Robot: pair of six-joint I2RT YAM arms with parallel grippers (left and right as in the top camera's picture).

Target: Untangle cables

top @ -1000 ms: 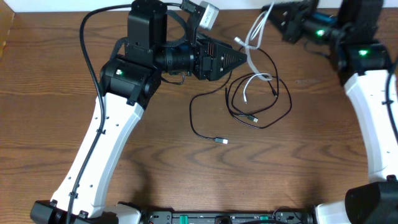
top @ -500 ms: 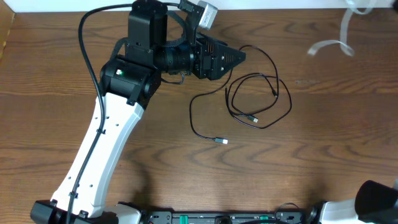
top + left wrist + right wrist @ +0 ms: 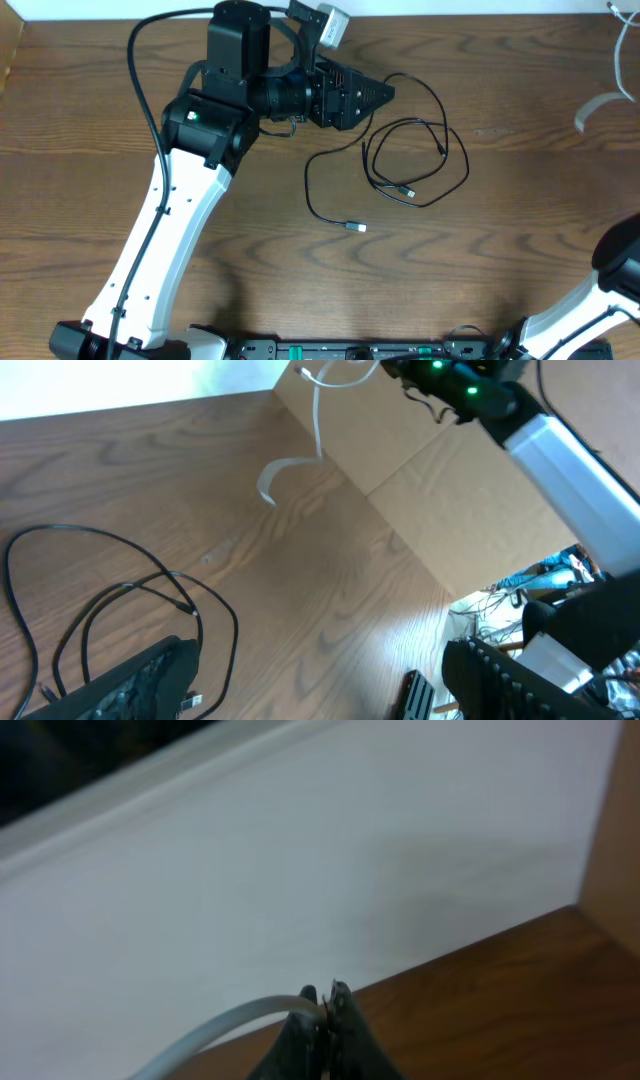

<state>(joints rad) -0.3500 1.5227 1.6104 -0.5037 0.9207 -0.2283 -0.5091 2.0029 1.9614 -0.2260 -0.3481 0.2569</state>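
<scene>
The black cable (image 3: 437, 176) lies in loose loops on the wooden table, one plug end (image 3: 355, 227) trailing toward the front. It also shows in the left wrist view (image 3: 90, 575). My left gripper (image 3: 385, 92) is open and empty, hovering just left of the loops; its fingers frame the left wrist view (image 3: 320, 660). My right gripper (image 3: 325, 1002) is shut on the white cable (image 3: 215, 1032) and holds it up off the table. The white cable dangles at the overhead view's far right edge (image 3: 592, 108) and in the left wrist view (image 3: 318, 420).
The right arm (image 3: 545, 435) reaches high at the far right, its base at the front right corner (image 3: 620, 262). A thick black wire (image 3: 140, 90) runs along the left arm. A cardboard wall (image 3: 440, 490) borders the table's right side.
The right arm has swung to the right, carrying the white cable away from the black one and out to the frame edge. The left arm and black cable have stayed put.
</scene>
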